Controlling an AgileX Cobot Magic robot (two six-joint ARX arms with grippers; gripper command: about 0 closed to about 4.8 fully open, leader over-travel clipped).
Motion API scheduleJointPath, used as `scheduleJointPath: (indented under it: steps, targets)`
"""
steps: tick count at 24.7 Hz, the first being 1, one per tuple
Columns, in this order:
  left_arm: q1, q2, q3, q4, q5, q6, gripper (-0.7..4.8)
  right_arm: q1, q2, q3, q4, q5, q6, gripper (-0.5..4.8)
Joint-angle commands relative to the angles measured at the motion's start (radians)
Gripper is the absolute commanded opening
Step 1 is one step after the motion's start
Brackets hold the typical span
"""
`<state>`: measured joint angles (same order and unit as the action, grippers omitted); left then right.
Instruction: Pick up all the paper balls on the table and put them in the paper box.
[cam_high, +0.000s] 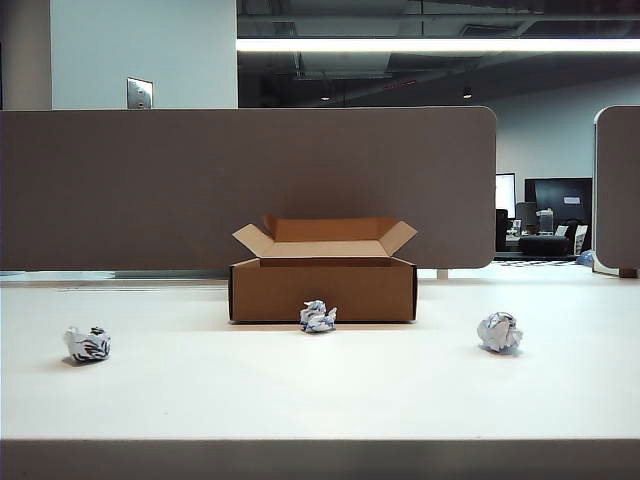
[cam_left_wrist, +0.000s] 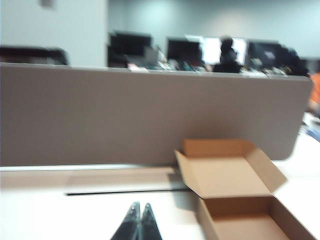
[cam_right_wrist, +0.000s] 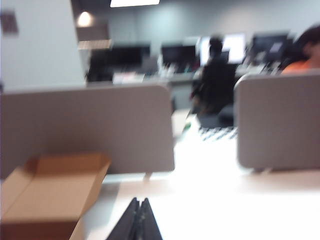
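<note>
In the exterior view the white table (cam_high: 320, 400) runs wide across the front, with the paper box (cam_high: 322, 288) standing near its middle, flaps open, in front of a grey-brown divider panel (cam_high: 250, 185). Three paper balls lie on the tabletop: the left paper ball (cam_high: 88, 343) sits well apart from the box, the middle paper ball (cam_high: 318, 316) lies just in front of the box's front wall, touching or nearly touching it, and the right paper ball (cam_high: 499, 332) rests off to the right, also apart from the box. No arm or gripper shows in this view.

The left wrist view, somewhat blurred, shows what the exterior view lacks: the left gripper (cam_left_wrist: 139, 225), its two dark fingers pressed together with nothing between them, held high and well away from the box, pointing forward. From here the box's pale tan inside is visible, and the part of it in view holds nothing. The divider panel fills the background, with monitors and a seated person beyond it. No paper ball appears in this view.

The right wrist view, more blurred, shows the right gripper (cam_right_wrist: 138, 222), its fingers likewise pressed together and holding nothing, also held high and away from the box. A second divider panel (cam_right_wrist: 277, 120) stands beyond, with a gap between the two panels. No paper ball shows here either.
</note>
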<state>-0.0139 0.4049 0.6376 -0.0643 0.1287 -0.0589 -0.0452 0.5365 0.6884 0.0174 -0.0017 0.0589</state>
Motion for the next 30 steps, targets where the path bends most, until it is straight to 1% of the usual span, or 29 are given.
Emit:
scheduleJointPath:
  steps: [1,2,4,8,9,10,11,12,14,15,17,19,21,23,24,25,27,30]
  targets:
    - [-0.001,0.107,0.029,0.013,0.068,0.002,-0.05,0.018,0.123,0.056,-0.041,-0.038,-0.004,-0.02]
    - [-0.002,0.171,0.034,0.014,0.071,0.029,-0.05,0.042,0.198,0.08,-0.067,-0.048,-0.004,-0.02]
    - [-0.002,0.239,0.034,0.007,0.08,0.06,-0.05,0.077,0.285,0.109,-0.109,-0.046,-0.02,-0.02]
    - [-0.013,0.362,0.034,-0.021,0.147,0.075,0.0,0.147,0.438,0.153,-0.202,-0.045,-0.126,-0.01]
    - [-0.024,0.425,0.034,-0.033,0.181,0.079,0.46,0.179,0.507,0.161,-0.225,-0.043,-0.15,0.03]
    - [-0.032,0.453,0.034,-0.033,0.193,0.079,0.94,0.191,0.535,0.162,-0.227,-0.043,-0.15,0.24]
    - [-0.039,0.483,0.034,-0.033,0.203,0.08,1.41,0.202,0.563,0.162,-0.228,-0.043,-0.149,0.62]
    - [-0.047,0.507,0.034,-0.033,0.216,0.08,1.59,0.212,0.596,0.162,-0.227,-0.044,-0.149,1.25]
    - [-0.071,0.553,0.034,-0.035,0.249,0.076,1.61,0.22,0.652,0.162,-0.227,-0.046,-0.143,2.44]
    - [-0.085,0.571,0.034,-0.04,0.257,0.072,1.61,0.225,0.673,0.162,-0.228,-0.047,-0.135,2.84]
    - [-0.115,0.61,0.034,-0.056,0.254,0.075,1.61,0.243,0.719,0.162,-0.227,-0.046,-0.134,3.37]
    - [-0.136,0.642,0.034,-0.071,0.253,0.086,1.63,0.254,0.759,0.162,-0.222,-0.046,-0.134,3.4]
    - [-0.171,0.693,0.034,-0.077,0.23,0.11,1.9,0.264,0.816,0.163,-0.22,-0.046,-0.106,3.43]
    - [-0.185,0.726,0.034,-0.077,0.18,0.113,1.94,0.269,0.848,0.163,-0.221,-0.051,-0.067,3.66]
    - [-0.185,0.742,0.034,-0.078,0.179,0.117,2.09,0.269,0.864,0.163,-0.22,-0.052,-0.055,3.87]
    - [-0.186,0.755,0.034,-0.078,0.18,0.12,2.23,0.272,0.877,0.163,-0.219,-0.055,-0.054,3.92]
    - [-0.193,0.776,0.034,-0.081,0.177,0.12,2.25,0.284,0.904,0.163,-0.214,-0.058,-0.055,3.92]
    - [-0.196,0.814,0.034,-0.104,0.117,0.159,2.25,0.296,0.943,0.163,-0.194,-0.058,-0.055,3.92]
